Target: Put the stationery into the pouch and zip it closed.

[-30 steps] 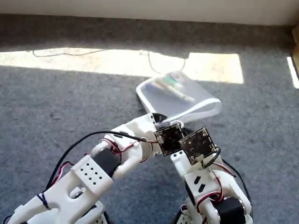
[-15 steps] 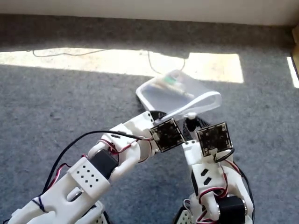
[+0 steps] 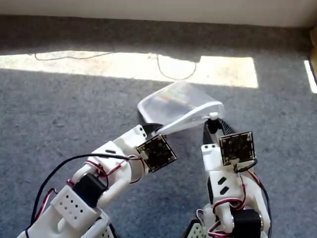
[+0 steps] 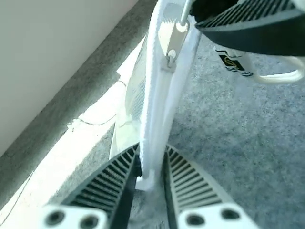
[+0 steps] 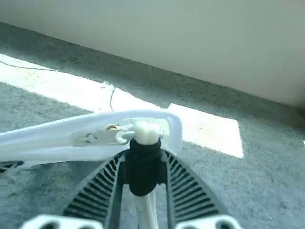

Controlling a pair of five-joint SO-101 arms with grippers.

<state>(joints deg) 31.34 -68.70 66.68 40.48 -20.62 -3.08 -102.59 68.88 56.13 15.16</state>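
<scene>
Closing step, judged near completion. Nearest the camera, the left gripper (image 4: 151, 160) had its ribbed fingers clamped on one end of the white zip band of the translucent white plastic pouch (image 3: 176, 101). The right gripper (image 5: 143, 153) had its fingers pressed together on the black cylindrical white-capped pull handle (image 5: 142, 168) fixed to the small metal slider (image 5: 102, 137). The pouch hung between the two grippers, raised off the grey carpeted surface (image 3: 74, 114), with its band taut. The slider sat close to the band's curved far end, so the zip was judged almost shut, with the stationery presumably inside. The next move called for a short further pull along the band by the right gripper while the left held firm. One second earlier the wrists had been close together and the band slack and looped; the wrists had since drawn well apart, and the pouch had lifted and tilted. Beyond lay a sunlit strip of carpet (image 3: 74, 64) and a thin dark cable (image 3: 171, 75).
</scene>
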